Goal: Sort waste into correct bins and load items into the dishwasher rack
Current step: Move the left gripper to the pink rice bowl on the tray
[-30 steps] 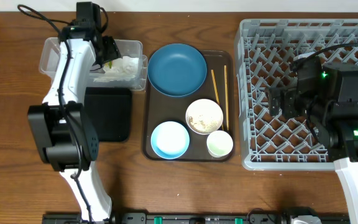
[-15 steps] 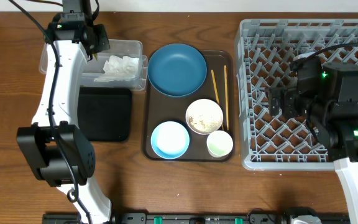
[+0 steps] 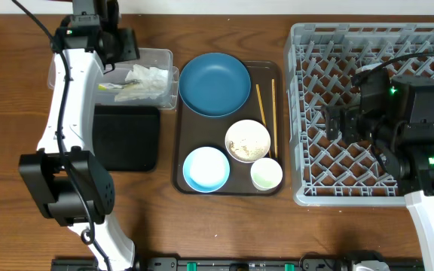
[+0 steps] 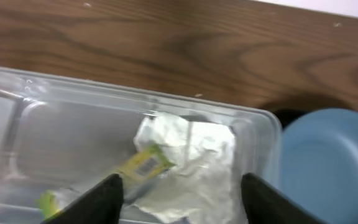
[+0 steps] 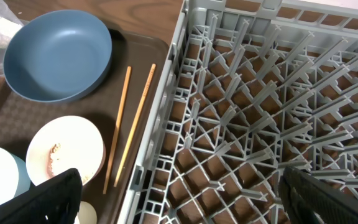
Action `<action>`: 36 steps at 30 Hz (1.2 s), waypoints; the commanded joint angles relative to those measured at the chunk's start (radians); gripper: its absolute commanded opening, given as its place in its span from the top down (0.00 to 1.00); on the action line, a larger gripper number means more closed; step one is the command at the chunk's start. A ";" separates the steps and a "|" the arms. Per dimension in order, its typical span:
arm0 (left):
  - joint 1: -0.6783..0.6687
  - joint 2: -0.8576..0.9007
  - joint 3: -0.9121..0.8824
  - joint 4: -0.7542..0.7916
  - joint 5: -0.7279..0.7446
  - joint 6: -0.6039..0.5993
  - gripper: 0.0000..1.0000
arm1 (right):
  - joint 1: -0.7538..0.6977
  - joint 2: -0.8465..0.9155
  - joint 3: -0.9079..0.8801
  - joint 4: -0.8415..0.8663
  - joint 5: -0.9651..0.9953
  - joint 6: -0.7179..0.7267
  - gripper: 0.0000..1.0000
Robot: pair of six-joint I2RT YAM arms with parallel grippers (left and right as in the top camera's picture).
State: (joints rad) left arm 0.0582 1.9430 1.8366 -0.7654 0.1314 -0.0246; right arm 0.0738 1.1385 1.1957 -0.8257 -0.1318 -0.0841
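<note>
Left claw [image 4: 182, 183] sits over the far-left tub [image 3: 166, 60], fingers apart, nothing between them. In the tub the wrapper [image 3: 120, 89] lies with its long axis roughly left-right, at the near-left side of the tissue [image 3: 149, 79] and touching it. In the left wrist view one wrapper end rests on the tissue. The left arm's white link runs near-far across the tub's left part and hides it in the overhead view. Black tray [image 3: 130, 139] is just beside the tub's near side, partly under the same arm. Brown tray [image 3: 177, 162] lies mid-surface [image 3: 13, 150], between the tub and the rack [image 3: 428, 45]. On it the dark-blue bowl [image 3: 214, 84] is far, close to the tub's right wall. Light-blue bowl [image 3: 206, 168] is near-left and the cup [image 3: 266, 175] near-right. Cream bowl [image 3: 247, 141] sits between them, just beside the cup, with rice [image 5: 55, 155] in it. All are upright, openings up. The two chopsticks [image 3: 273, 113] lie flat along the tray's right side, long axes near-far, almost parallel with a small gap. They sit between the bowls and the rack's left wall, and the cream bowl's rim is just beside them. Right claw [image 5: 180, 177] hangs over the rack's left half, fingers spread wide, gripping nothing.
</note>
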 commanded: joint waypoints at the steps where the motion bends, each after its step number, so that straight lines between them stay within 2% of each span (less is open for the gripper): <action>1: 0.008 0.019 -0.012 0.000 0.079 0.046 0.29 | 0.006 0.001 0.019 0.000 -0.008 0.008 0.01; 8: -0.032 -0.010 -0.004 -0.014 0.079 0.047 0.27 | 0.006 0.001 0.019 0.003 -0.008 0.008 0.01; 19: -0.208 -0.028 -0.004 -0.170 0.094 0.045 0.27 | 0.006 0.001 0.019 0.006 -0.008 0.045 0.01; 23: -0.249 -0.028 -0.004 -0.207 0.102 -0.011 0.27 | 0.006 0.004 0.019 0.006 -0.008 0.047 0.01; 28: -0.283 -0.028 -0.004 -0.282 0.193 -0.079 0.27 | 0.006 0.026 0.019 0.006 -0.009 0.078 0.01; 36: -0.351 -0.031 -0.004 -0.425 0.246 -0.120 0.29 | 0.006 0.069 0.019 0.011 -0.042 0.088 0.01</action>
State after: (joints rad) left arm -0.2565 1.9427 1.8366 -1.1637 0.3439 -0.1123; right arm 0.0738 1.1984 1.1957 -0.8177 -0.1524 -0.0158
